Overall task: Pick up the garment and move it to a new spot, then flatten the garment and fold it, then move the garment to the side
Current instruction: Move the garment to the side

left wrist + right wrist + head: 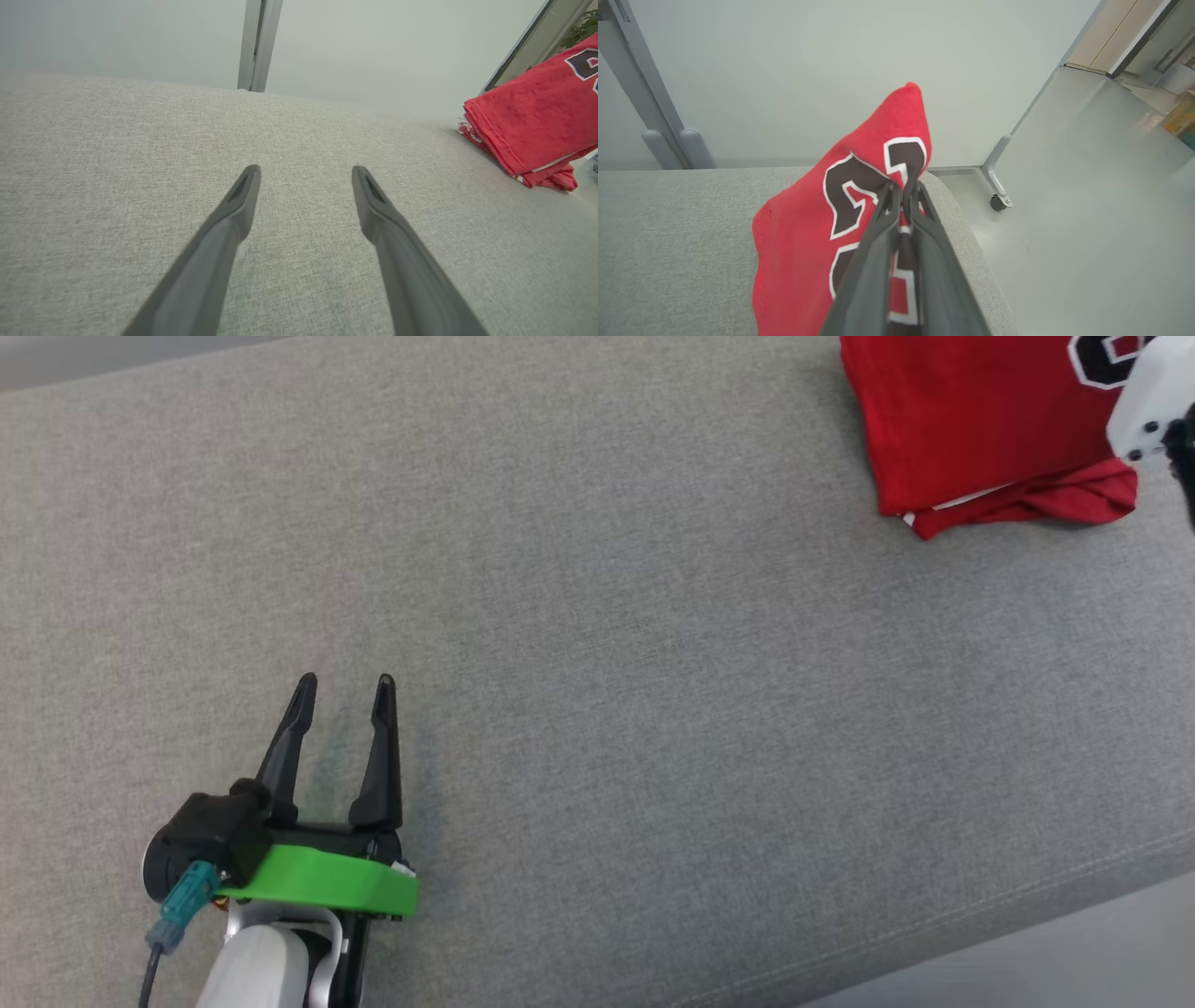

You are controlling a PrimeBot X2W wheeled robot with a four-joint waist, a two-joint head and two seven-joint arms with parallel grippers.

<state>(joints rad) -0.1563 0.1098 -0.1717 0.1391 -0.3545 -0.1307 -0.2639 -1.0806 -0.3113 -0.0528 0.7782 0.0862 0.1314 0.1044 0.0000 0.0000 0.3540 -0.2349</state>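
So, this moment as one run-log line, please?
left jaws: open, empty | right jaws: shut on folded red garment | garment: right end of grey cushion

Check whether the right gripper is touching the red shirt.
Touching. The right wrist view shows the right gripper with its fingers shut on a raised fold of the red shirt, cloth pinched between them.

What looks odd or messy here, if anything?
Only the folded red garment at the grey cushion's right end. The right gripper is shut on one corner, holding it up in a peak, and a lower layer sticks out unevenly along the near edge. Nothing looks spilled or damaged.
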